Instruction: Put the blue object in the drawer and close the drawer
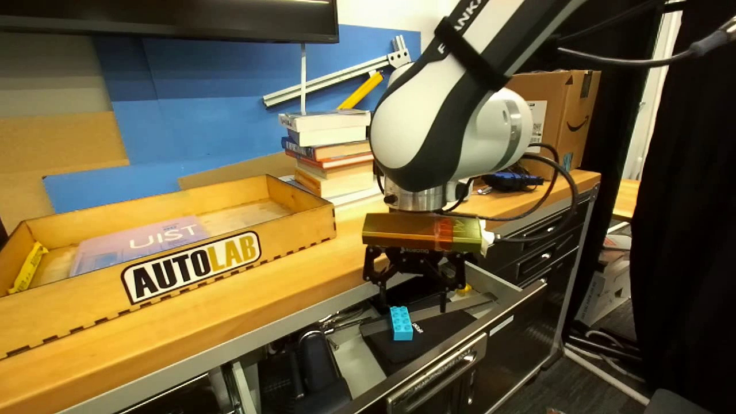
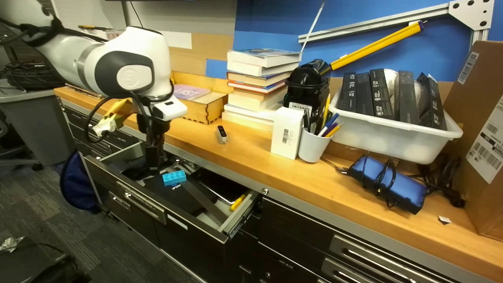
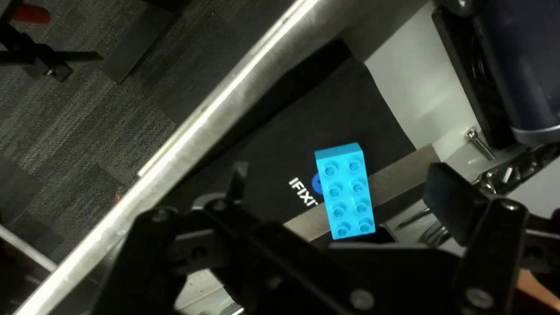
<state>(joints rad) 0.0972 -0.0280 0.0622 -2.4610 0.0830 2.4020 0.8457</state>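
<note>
The blue object is a light-blue studded toy brick (image 1: 401,323). It lies in the drawer on a black iFixit case and partly across a metal ruler. It also shows in an exterior view (image 2: 174,178) and in the wrist view (image 3: 345,192). The drawer (image 1: 512,339) is pulled open; its front also shows in an exterior view (image 2: 200,236) and its front rim crosses the wrist view (image 3: 210,109). My gripper (image 1: 413,306) is open and points down over the drawer. In the wrist view the brick shows between the spread fingers, touching neither.
The wooden worktop edge (image 2: 243,165) runs behind the drawer. An AUTOLAB box (image 1: 195,270), stacked books (image 1: 330,155), a white carton (image 2: 287,133) and a white bin (image 2: 393,135) stand on the worktop. The drawer also holds a dark cylinder (image 1: 319,362) and loose metal tools.
</note>
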